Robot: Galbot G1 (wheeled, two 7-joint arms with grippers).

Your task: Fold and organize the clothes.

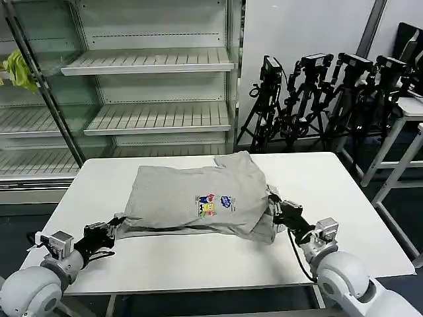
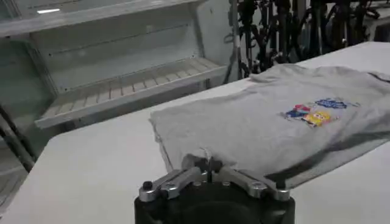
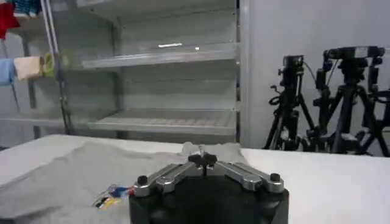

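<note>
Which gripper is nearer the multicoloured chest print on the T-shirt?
Right. The right gripper pinches the T-shirt hem just beside the chest print; the left gripper grips the left edge.

The head camera looks down over the counter [image 1: 344,198], while both wrist cameras skim it low, sharing the T-shirt [image 1: 198,195] and shelves [image 1: 152,63].

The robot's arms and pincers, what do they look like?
Both arms have rounded white shells near the body, grey blocky wrist modules and thin black cables. The left pincer and right pincer are black, with silver linkage bars and black bolts on a black housing in the wrist views.
</note>
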